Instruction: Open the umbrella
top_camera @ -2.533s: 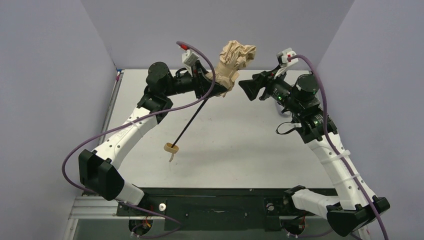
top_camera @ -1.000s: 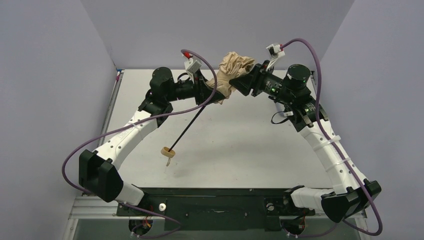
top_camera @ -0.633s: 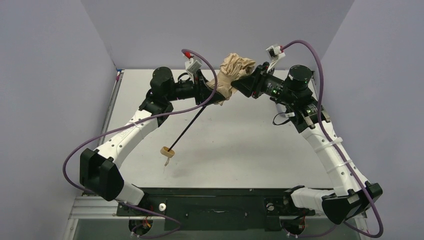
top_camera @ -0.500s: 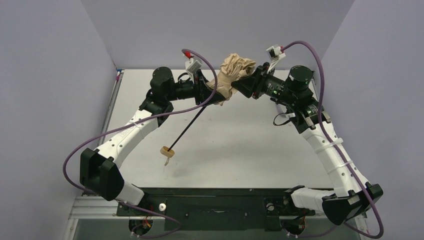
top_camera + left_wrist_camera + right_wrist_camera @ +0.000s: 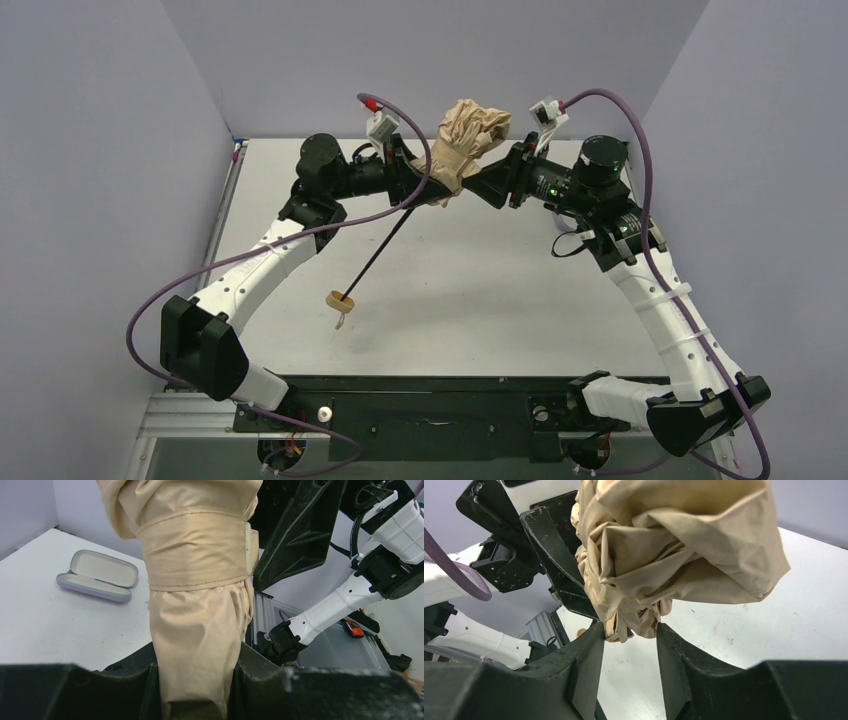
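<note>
Our left jaws pinch the umbrella (image 5: 470, 125) near its strap (image 5: 200, 555). Our right jaws are part open at its crumpled fabric, above the bench (image 5: 480, 280).

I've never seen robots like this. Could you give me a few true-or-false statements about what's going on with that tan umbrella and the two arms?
1. The umbrella is folded, a strap wrapped around its fabric. True.
2. The lavender case on the table is closed. False: it lies open.
3. The left gripper is clamped on the umbrella's fabric. True.
4. The right gripper has fabric between its fingers. True.
5. A gripper holds the knob handle. False: it hangs at the black shaft's free end, away from both.
</note>
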Controlling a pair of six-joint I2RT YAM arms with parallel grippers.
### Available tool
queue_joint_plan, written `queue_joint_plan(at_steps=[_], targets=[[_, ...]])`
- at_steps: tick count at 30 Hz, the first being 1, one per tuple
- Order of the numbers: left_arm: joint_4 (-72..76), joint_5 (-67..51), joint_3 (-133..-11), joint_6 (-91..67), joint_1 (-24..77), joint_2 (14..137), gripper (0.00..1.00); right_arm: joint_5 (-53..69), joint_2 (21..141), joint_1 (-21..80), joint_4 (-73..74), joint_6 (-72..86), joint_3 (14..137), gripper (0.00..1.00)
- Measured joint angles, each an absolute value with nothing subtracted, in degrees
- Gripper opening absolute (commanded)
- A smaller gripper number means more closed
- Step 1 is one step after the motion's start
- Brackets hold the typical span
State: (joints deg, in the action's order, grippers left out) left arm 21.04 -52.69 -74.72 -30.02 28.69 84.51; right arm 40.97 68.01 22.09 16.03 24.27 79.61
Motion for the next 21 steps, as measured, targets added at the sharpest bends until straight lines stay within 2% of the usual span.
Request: queue_joint_plan(at_steps=[7,13,21], targets=[[22.13,-52.75,-74.72,-30.57,28.73,84.71,0.0,40.45,68.03,22.09,16.6,24.25,79.46,0.38],[20.99,-52.66,-74.72,-27.42,29.21,84.71,0.0,39.92,68.16,22.09,16.03,26.46,79.48,0.45],[19.62,-52.66,-74.72,-25.17,29.58,84.71,0.0,39.13,68.51,21.87,15.92,27.2,79.5,0.2]])
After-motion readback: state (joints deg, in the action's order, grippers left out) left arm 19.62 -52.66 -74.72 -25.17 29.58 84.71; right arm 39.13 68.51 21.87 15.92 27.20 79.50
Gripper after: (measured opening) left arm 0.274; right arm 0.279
